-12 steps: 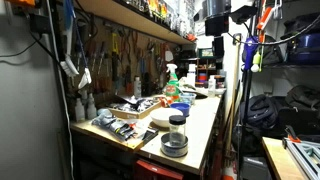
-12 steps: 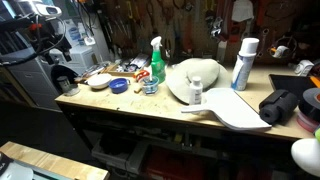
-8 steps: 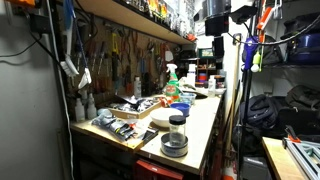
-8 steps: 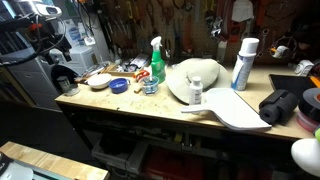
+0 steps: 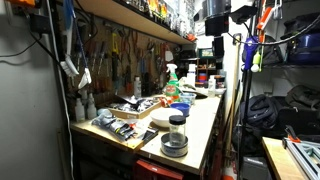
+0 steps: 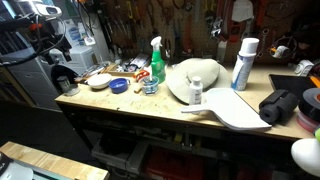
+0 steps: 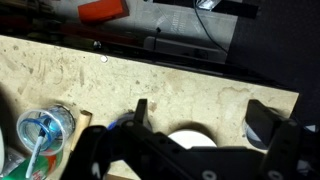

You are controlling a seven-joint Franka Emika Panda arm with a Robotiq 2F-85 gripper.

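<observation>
In the wrist view my gripper [image 7: 200, 115] is open, its two dark fingers spread wide above a pale wooden benchtop [image 7: 170, 75]. A white round object [image 7: 195, 138] lies right below, between the fingers, partly hidden by the gripper body; I cannot tell what it is. A clear container with a blue top [image 7: 42, 132] stands to the left of the fingers. In an exterior view the arm hangs over the far end of the bench, with the gripper [image 5: 216, 48] held above the clutter. The gripper holds nothing.
The bench carries a green spray bottle [image 6: 156, 60], a white spray can [image 6: 243, 63], a large white bowl-like shape [image 6: 200, 75], a blue dish [image 6: 118, 86] and a black-lidded jar [image 5: 176, 135]. Tools hang on the back wall. An orange item [image 7: 103, 10] lies beyond the bench edge.
</observation>
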